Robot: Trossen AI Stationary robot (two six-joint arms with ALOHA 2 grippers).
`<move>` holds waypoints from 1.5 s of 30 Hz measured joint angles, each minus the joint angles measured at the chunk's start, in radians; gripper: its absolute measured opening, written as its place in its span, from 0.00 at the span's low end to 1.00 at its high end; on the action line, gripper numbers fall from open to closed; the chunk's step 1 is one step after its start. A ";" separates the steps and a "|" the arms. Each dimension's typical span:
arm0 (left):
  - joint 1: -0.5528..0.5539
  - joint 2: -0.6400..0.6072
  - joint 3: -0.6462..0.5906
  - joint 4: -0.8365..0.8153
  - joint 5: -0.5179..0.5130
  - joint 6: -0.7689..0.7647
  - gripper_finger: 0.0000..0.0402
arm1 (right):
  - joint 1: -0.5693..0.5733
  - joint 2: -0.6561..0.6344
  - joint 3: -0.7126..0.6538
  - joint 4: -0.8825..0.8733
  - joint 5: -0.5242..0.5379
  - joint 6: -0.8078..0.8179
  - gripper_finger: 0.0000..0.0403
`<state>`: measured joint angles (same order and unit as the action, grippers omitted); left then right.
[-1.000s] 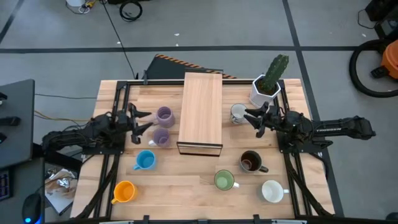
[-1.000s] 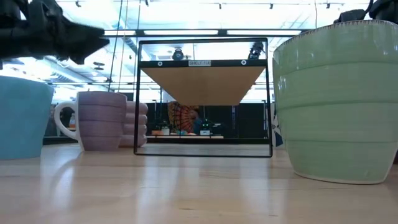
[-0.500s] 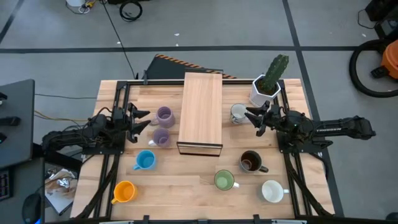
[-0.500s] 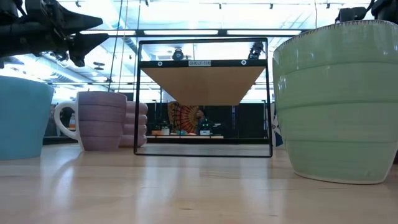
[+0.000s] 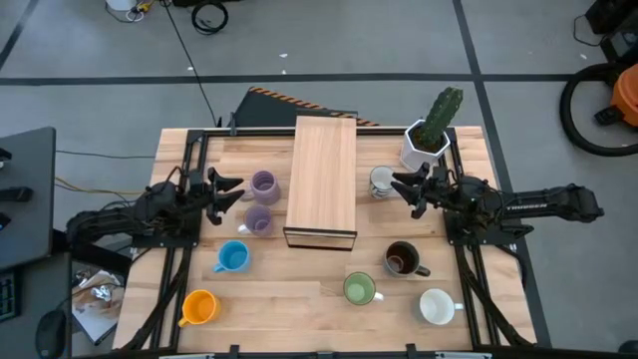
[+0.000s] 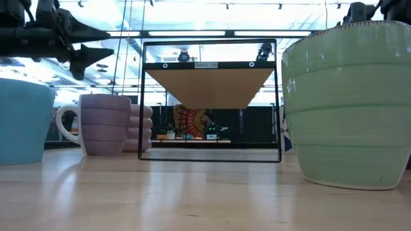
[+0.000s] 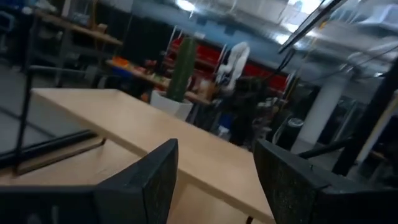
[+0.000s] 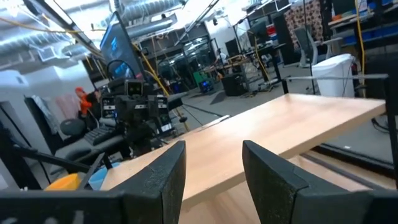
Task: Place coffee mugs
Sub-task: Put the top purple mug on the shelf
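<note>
The high view shows two lilac mugs (image 5: pixel 263 183) (image 5: pixel 257 220) standing left of a wooden-topped shelf (image 5: pixel 321 179). A white mug (image 5: pixel 381 181) stands to the shelf's right. Nearer me stand the blue (image 5: pixel 232 256), orange (image 5: pixel 199 306), green (image 5: pixel 360 289), dark brown (image 5: pixel 402 258) and second white (image 5: pixel 436 306) mugs. My left gripper (image 5: pixel 229 192) is open and hovers just left of the lilac mugs, above them in the low view (image 6: pixel 106 42). My right gripper (image 5: pixel 404 191) is open too, beside the far white mug and holding nothing.
A white planter with a cactus (image 5: pixel 429 135) stands at the far right corner, just behind my right gripper. The shelf's black frame (image 6: pixel 280 102) rises mid-table. The green mug (image 6: pixel 350 102) and blue mug (image 6: pixel 22 122) loom close in the low view. Bare wood lies along the near edge.
My left gripper has stayed nearly in place. The mugs have kept still, and my right arm has risen slightly.
</note>
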<state>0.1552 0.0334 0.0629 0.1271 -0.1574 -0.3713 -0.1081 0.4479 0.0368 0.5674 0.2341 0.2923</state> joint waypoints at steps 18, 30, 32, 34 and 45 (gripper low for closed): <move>0.008 0.278 0.257 -0.416 -0.096 -0.051 0.47 | -0.091 0.241 0.237 -0.103 -0.047 -0.307 0.41; 0.109 0.652 0.549 -0.796 -0.043 -0.029 0.42 | -0.122 0.378 0.305 -0.040 -0.254 -0.338 0.41; 0.111 0.703 0.611 -0.868 -0.042 0.009 0.40 | -0.108 0.401 0.305 -0.009 -0.262 -0.363 0.41; 0.110 0.746 0.648 -0.909 -0.056 0.066 0.40 | -0.093 0.427 0.305 0.015 -0.267 -0.390 0.41; 0.101 0.869 0.663 -0.929 -0.005 0.020 0.45 | -0.062 0.461 0.305 0.112 -0.289 -0.479 0.41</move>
<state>0.2559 0.9027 0.7258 -0.8017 -0.1626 -0.3510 -0.1705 0.9086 0.3416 0.6793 -0.0553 -0.1869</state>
